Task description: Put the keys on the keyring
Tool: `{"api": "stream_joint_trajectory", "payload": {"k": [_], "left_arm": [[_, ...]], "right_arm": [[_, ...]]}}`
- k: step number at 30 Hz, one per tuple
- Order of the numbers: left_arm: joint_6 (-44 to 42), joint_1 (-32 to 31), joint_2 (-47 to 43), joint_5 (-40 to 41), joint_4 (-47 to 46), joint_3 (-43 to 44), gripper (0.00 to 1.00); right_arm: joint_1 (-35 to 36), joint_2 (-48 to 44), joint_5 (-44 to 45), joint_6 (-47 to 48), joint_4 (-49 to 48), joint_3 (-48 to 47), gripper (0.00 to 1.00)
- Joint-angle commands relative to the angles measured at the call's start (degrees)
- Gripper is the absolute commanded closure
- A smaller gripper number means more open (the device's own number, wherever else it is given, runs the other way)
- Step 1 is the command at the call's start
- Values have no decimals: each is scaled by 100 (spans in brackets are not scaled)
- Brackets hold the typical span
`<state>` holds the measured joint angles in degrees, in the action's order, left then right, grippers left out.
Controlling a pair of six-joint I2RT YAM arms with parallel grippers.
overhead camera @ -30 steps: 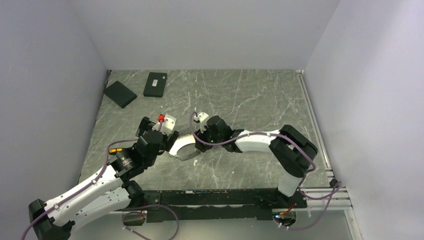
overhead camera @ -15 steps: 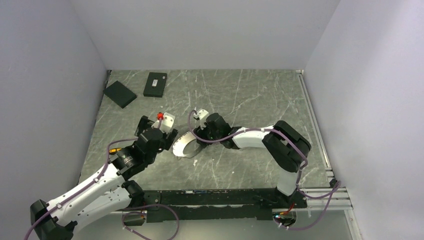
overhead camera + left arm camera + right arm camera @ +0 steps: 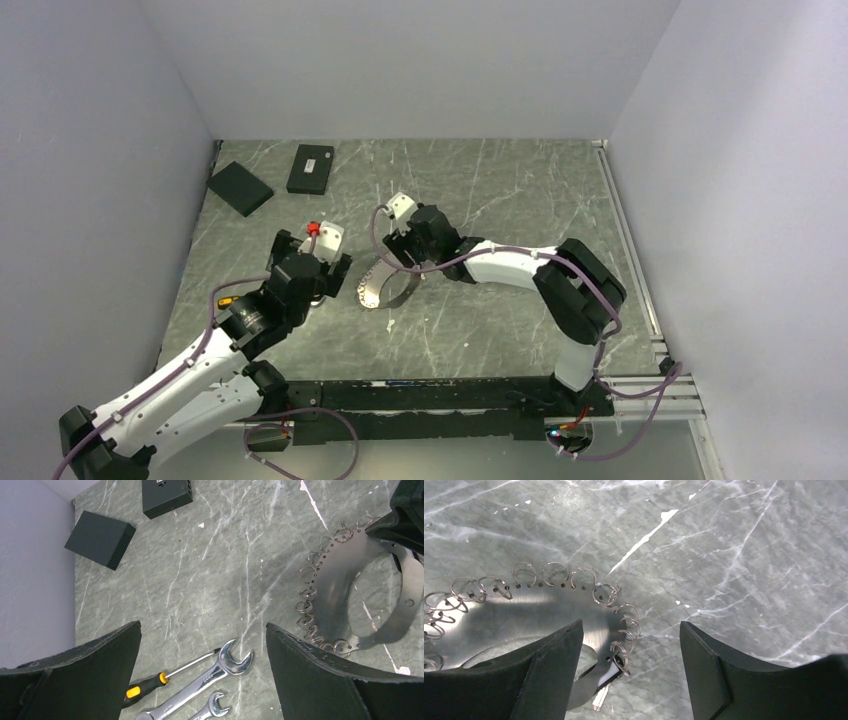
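Note:
The keyring (image 3: pixel 384 284) is a flat silver metal hoop fringed with several small wire rings, lying on the table between the grippers. It also shows in the left wrist view (image 3: pixel 345 575) and the right wrist view (image 3: pixel 519 615). One small key (image 3: pixel 608 684) with a dark head hangs from a wire ring at the hoop's edge; no other keys show. My right gripper (image 3: pixel 402 262) is open just above the hoop's far side, and its left finger (image 3: pixel 524 680) overlaps the band. My left gripper (image 3: pixel 335 268) is open and empty, left of the hoop.
Two silver wrenches (image 3: pixel 200 680) and a black-and-orange screwdriver (image 3: pixel 145 685) lie under my left gripper. Two black boxes (image 3: pixel 240 187) (image 3: pixel 311 168) sit at the far left of the marble table (image 3: pixel 500 200). Walls close in on three sides.
The hoop has shifted right and away from the left gripper. My right gripper has moved farther back with it. My left gripper has barely moved.

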<state>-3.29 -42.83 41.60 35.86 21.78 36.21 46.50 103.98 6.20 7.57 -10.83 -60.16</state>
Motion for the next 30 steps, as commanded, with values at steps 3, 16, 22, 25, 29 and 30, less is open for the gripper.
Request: {"api": "stream_joint_trajectory", "payload": {"k": [3,16,22,25,29,30], "left_arm": [[271,49,-164,149,-113,288,0],[291,73,-434,411,-48,330,0],[293,81,-467,387,11,341,1],[292,81,-388,347,101,398,1],[294,75,-394,351,141,407,0],[294,76,-418,347,136,401,0]], "right_arm": [[-23,-894,-92,-202,-387,112,8],[-30,-2724,504,-2014,-1582,1307,0],[-32,-3094,435,-2170,-1338,1485,0],[-30,-3164,423,-2193,-1319,1621,0],[-25,-3131,432,-2430,-1064,1574,0],[-26,-3129,397,-2429,-1054,1589,0]]}}
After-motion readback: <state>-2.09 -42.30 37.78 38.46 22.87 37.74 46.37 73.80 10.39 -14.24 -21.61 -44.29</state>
